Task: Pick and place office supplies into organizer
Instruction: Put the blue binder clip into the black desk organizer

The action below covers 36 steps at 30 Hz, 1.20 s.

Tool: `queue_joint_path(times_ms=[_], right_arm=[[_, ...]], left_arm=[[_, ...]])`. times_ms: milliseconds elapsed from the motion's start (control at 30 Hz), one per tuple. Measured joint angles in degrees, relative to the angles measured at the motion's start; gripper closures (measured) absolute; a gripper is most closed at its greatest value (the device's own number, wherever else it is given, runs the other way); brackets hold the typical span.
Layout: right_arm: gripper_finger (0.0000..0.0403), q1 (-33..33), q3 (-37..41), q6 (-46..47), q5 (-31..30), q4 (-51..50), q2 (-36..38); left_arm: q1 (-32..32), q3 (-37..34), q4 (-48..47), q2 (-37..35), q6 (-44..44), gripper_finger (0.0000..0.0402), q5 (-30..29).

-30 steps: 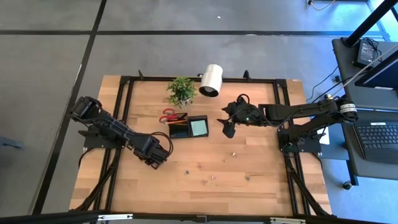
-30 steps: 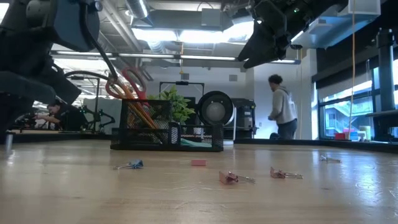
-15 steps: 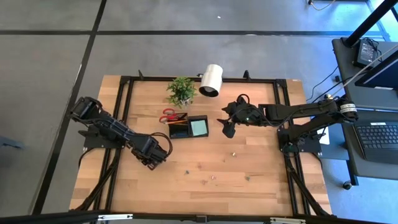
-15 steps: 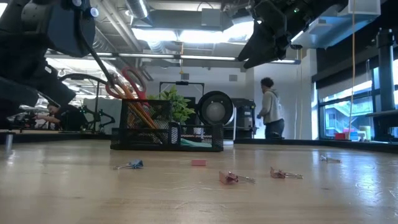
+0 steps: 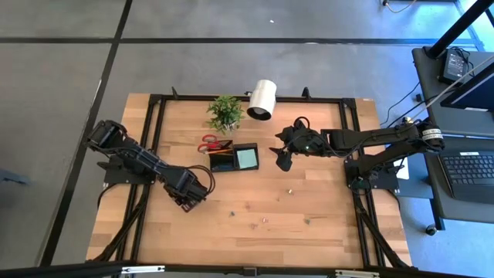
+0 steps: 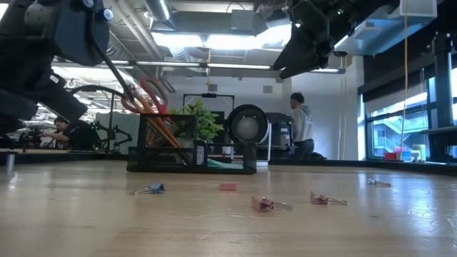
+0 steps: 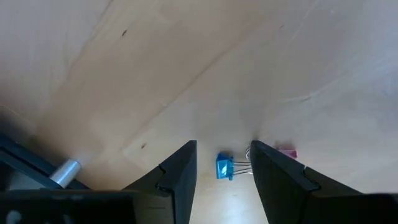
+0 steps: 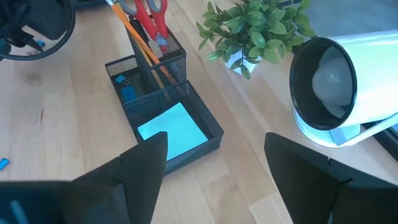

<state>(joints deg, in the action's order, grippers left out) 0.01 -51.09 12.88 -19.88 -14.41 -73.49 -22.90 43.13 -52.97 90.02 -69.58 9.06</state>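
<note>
The black mesh organizer (image 5: 235,158) stands at mid-table. It holds red-handled scissors (image 8: 146,15) and pencils upright, a teal note pad (image 8: 172,132) lying flat, and a small blue piece (image 8: 127,93). My left gripper (image 7: 222,146) is open and points down, just above a blue clip (image 7: 224,167) that lies on the wood. A small pink piece (image 7: 286,152) lies beside the clip. My right gripper (image 8: 217,149) hangs open in the air to the right of the organizer and touches nothing.
More clips lie loose on the near half of the table (image 6: 264,204) (image 6: 325,199) (image 6: 377,182). A green potted plant (image 5: 225,113) and a white lamp (image 5: 262,99) stand at the far edge. A black frame (image 5: 150,139) runs along the table's sides. A person (image 6: 301,132) stands in the room beyond.
My left gripper has rolled a little about its own pointing line while staying over the blue clip; its opening is unchanged. My right arm has kept still.
</note>
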Motion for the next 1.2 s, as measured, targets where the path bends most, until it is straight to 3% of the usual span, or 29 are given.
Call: queue_joint_path(times_ms=[533,1200], right_arm=[[0.013,0.0,0.0,0.07,0.0,0.0,0.02],[0.013,0.0,0.0,-0.06,0.0,-0.3,0.02]], left_arm=[[0.0,0.0,0.12,0.0,13.13,0.0256,2.55],[-1.35,-1.56,1.05,0.15,6.39,0.0256,5.97]])
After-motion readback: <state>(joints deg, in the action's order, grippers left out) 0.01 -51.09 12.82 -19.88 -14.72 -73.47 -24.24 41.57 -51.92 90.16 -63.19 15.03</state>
